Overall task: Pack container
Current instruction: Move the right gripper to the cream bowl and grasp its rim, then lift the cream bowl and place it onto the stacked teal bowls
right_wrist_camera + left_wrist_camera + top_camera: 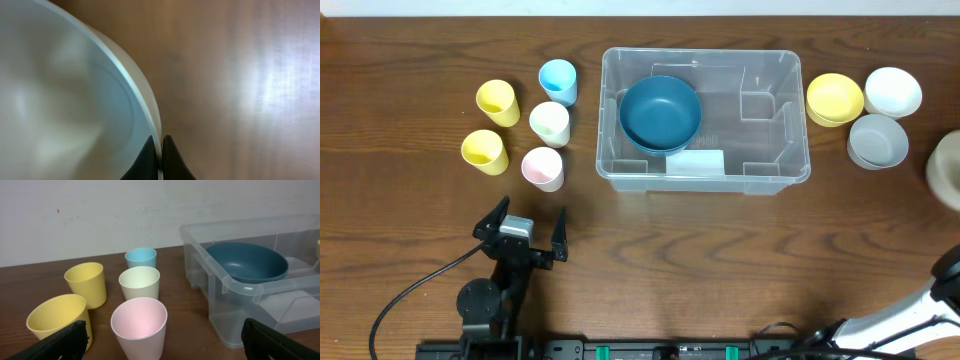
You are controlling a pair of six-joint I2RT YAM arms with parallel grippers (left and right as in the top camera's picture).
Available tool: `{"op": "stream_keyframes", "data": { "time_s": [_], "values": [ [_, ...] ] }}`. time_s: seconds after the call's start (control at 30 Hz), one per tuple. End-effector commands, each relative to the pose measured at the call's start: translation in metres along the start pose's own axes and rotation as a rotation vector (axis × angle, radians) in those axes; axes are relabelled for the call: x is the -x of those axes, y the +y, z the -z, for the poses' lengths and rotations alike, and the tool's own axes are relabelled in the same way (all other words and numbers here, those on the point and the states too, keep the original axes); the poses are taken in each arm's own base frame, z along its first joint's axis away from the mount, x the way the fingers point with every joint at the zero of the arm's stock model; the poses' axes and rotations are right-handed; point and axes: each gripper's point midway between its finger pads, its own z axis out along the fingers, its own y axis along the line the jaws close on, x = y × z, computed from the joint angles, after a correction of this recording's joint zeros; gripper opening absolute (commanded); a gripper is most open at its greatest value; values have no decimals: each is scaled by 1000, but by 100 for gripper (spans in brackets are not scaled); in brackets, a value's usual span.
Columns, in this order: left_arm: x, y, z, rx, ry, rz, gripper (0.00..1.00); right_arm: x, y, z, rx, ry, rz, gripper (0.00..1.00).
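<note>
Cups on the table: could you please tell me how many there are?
5, all left of the container: blue cup farthest, cream cup middle, pink cup nearest, two yellow cups outermost.

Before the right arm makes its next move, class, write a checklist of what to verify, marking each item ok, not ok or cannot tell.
1. Grip: right gripper shut on the rim of the pale bowl - ok.
2. Space: container has bare floor to the right of the blue bowl - ok.
3. Other arm: left gripper open, apart from the container - ok.
4. Lift: pale bowl raised off the table - cannot tell.
</note>
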Motion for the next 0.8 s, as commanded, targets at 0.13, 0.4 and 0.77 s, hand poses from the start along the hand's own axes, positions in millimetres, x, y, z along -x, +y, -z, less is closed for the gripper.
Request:
{"op": "stream_keyframes", "data": {
  "time_s": [0.13, 0.4, 0.77],
  "values": [
    [-16, 0, -1, -4, 44, 12, 98, -61, 100, 225, 692, -19, 275, 2],
    [-16, 0, -1, -4, 44, 12, 98, -270, 122, 317, 966, 34, 845, 2],
    [-16, 0, -1, -4, 44, 12, 98, -476, 94, 223, 732, 152, 1275, 2]
  ]
}}
